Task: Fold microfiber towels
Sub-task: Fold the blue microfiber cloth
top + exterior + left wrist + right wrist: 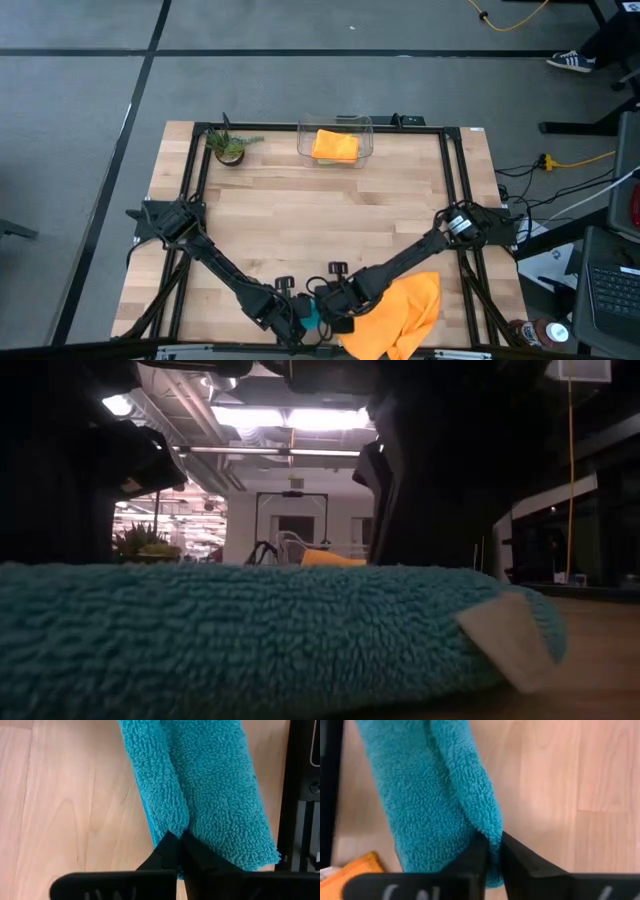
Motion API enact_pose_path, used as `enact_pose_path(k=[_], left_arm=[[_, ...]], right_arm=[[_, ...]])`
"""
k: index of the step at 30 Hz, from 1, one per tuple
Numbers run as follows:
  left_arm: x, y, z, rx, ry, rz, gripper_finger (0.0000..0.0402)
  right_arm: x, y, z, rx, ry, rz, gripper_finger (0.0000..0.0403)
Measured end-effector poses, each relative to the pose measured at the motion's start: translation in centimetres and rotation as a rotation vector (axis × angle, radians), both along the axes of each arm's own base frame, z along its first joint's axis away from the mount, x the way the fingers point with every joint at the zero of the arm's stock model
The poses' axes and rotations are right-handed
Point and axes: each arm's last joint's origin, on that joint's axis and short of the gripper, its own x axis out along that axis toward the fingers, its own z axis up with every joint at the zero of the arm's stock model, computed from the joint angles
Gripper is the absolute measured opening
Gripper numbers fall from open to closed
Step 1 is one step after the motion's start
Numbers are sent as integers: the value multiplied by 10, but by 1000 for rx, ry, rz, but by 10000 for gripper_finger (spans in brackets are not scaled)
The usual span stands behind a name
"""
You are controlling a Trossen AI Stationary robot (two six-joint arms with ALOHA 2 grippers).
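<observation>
A teal towel (311, 317) lies folded in a thick long bundle at the table's near edge, in the middle. In the low view the teal towel (250, 630) rests on the wood, with a white label (505, 642) at its right end. My left gripper (297, 322) and my right gripper (327, 318) stand at its two ends, each shut on it. An orange towel (400, 312) lies crumpled just to the right. Another orange towel (335, 146) lies in the clear bin (335, 127) at the far edge. My left gripper pinches the teal towel's end (186, 822) between its two fingers, where two rolled folds meet, so several layers. The fingers slant down from above and point along the towel. The towel lies on the table. My right gripper has the towel's folded edge (489, 826) between its two fingers, at the other end. A narrow gap between them is filled by the cloth. The fingers slant down from above. The towel rests on the wood.
A small potted plant (230, 147) stands at the far left of the table. A black frame (200, 160) runs around the work area. The wood between the bin and the grippers is bare.
</observation>
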Motion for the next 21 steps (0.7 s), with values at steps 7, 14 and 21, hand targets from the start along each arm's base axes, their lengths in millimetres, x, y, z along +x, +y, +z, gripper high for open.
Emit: enact_pose_path(k=[7, 14, 21], left_arm=[[0, 0, 0, -2, 4, 1, 34], [5, 11, 11, -57, 22, 38, 76], [4, 16, 22, -53, 13, 44, 84]], right_arm=[[0, 0, 0, -3, 5, 22, 122], [0, -1, 13, -1, 14, -5, 163], [0, -1, 19, -10, 21, 0, 164]])
